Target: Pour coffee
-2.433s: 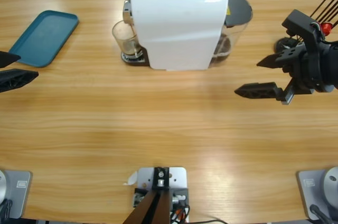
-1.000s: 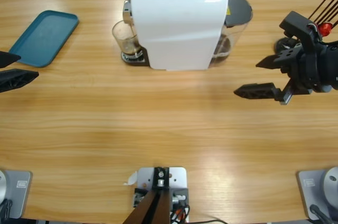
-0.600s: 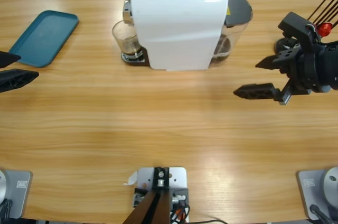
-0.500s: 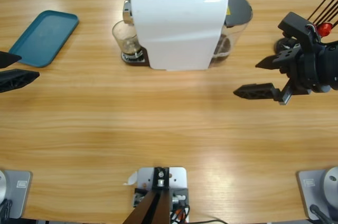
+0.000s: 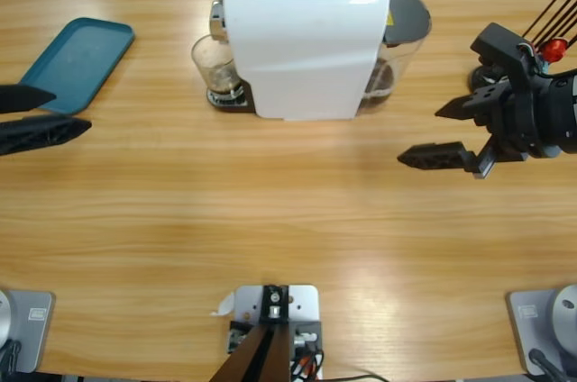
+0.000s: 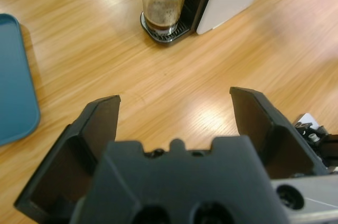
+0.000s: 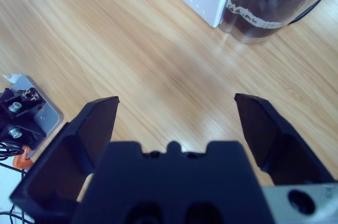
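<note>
Coffee [image 6: 161, 21], a shallow dark layer topped with foam, sits in a clear glass [image 5: 215, 65] on the drip tray of a white coffee machine [image 5: 302, 40] at the far middle of the wooden counter [image 5: 288, 229]. Left tool [image 5: 41, 114] hovers at the left edge near a teal tray [image 5: 77, 62], jaws spread and empty, pointed toward the glass from well away. Right tool [image 5: 451, 134] hangs at the right side, jaws also spread and empty, near the machine's dark water tank [image 7: 274, 2].
</note>
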`<control>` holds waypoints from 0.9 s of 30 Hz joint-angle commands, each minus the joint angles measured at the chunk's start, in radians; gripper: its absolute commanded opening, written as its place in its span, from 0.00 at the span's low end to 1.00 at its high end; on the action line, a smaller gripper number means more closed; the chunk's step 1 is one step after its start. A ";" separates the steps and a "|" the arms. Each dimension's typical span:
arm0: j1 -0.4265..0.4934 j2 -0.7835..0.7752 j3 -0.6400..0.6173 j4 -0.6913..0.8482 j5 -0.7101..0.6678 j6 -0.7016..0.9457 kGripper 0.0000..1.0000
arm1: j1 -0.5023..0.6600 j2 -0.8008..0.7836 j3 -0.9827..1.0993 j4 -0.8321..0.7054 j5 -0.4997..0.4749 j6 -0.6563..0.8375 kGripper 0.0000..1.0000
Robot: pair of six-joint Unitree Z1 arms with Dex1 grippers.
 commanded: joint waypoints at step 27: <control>-0.172 0.530 0.107 -0.552 0.146 0.083 0.93 | 0.010 0.096 0.003 0.004 -0.011 0.015 1.00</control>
